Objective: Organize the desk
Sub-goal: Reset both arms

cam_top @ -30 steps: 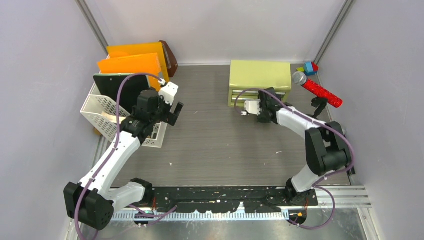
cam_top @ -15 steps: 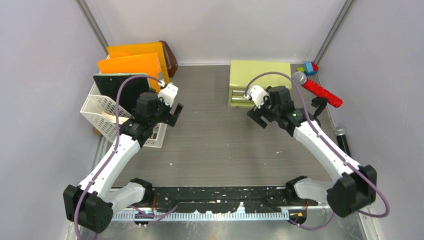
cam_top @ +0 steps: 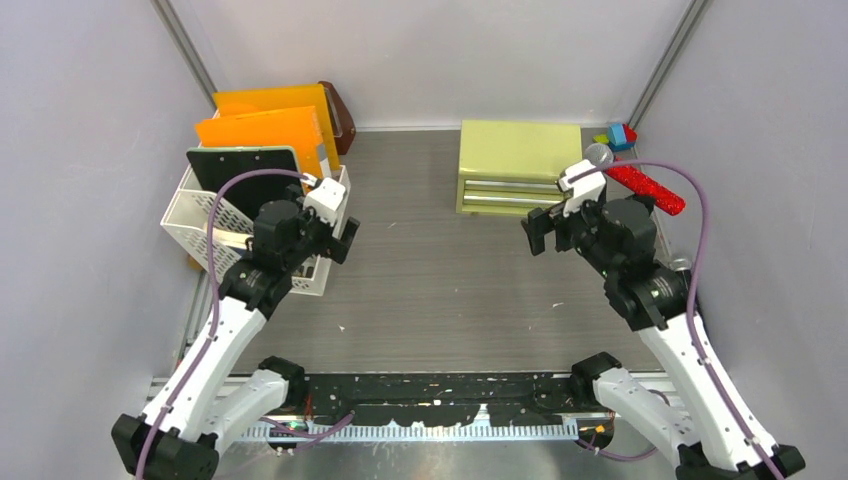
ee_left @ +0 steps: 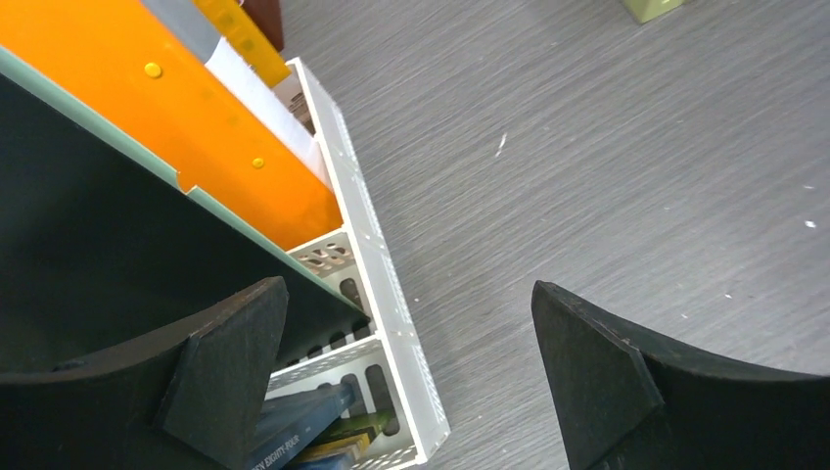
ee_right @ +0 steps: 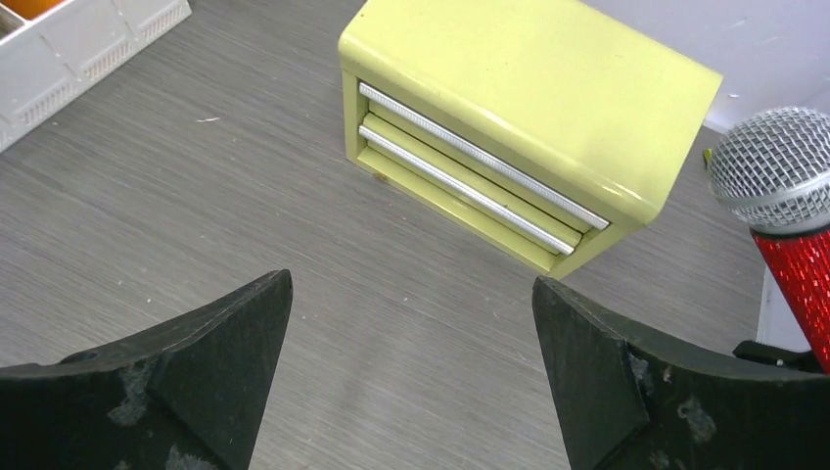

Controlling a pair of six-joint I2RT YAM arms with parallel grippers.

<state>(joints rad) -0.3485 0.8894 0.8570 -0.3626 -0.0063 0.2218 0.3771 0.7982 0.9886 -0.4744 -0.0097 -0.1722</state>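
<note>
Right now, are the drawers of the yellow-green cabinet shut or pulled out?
Shut. Both drawer fronts sit flush inside the frame of the cabinet in the right wrist view; neither projects.

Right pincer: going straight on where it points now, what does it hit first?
Probably the yellow-green cabinet or the wall behind it; the right pincer tilts down, open. Depth unclear.

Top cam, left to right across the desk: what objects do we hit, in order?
white rack → yellow-green cabinet → red microphone
</note>
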